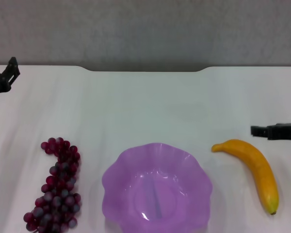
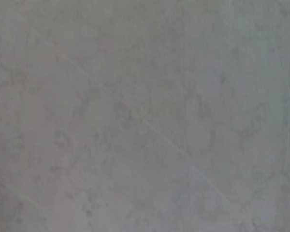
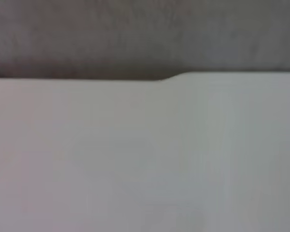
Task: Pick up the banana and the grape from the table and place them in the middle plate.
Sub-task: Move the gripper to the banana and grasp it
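In the head view the purple scalloped plate (image 1: pixel 184 165) sits at the near middle of the white table (image 1: pixel 145 107), with nothing in it. The grape bunch (image 1: pixel 58 189) lies to its left. The orange-yellow banana (image 1: pixel 257 170) lies to its right, dark tip toward me. My left gripper (image 1: pixel 7 75) is at the far left edge of the table, well away from the grapes. My right gripper (image 1: pixel 259 131) reaches in from the right edge, just beyond the banana's far end and not touching it. Neither wrist view shows fruit, plate or fingers.
The table's dark notched far edge (image 1: pixel 145 70) runs across the back, with a grey wall behind it. The right wrist view shows bare tabletop (image 3: pixel 145 154) and that same far edge (image 3: pixel 87 75). The left wrist view shows only a grey surface.
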Robot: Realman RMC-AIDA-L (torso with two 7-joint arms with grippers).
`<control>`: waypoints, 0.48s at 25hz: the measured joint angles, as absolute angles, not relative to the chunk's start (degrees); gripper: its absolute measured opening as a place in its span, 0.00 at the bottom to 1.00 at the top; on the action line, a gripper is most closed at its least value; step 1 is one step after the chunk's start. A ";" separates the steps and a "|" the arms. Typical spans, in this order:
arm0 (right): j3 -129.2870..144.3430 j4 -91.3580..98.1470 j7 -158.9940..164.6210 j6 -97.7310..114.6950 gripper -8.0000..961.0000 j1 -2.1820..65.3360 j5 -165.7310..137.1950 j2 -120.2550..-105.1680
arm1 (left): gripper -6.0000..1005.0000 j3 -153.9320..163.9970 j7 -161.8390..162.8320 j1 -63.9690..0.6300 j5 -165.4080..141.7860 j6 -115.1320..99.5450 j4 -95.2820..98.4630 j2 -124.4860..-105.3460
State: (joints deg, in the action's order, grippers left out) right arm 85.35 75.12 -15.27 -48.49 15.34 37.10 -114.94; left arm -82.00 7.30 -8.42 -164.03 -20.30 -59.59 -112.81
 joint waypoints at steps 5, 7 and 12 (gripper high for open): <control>85.01 70.02 -18.36 -49.77 0.80 18.19 40.56 -114.93 | 0.74 -82.02 7.30 -8.44 -163.99 -20.30 -59.59 -112.79; 84.99 68.62 -18.51 -49.85 0.80 18.75 40.80 -114.92 | 0.74 -82.02 7.30 -8.44 -163.99 -20.30 -59.59 -112.78; 84.91 65.93 -18.52 -49.88 0.80 19.64 40.67 -114.86 | 0.74 -82.07 7.29 -8.44 -164.00 -20.30 -59.59 -112.76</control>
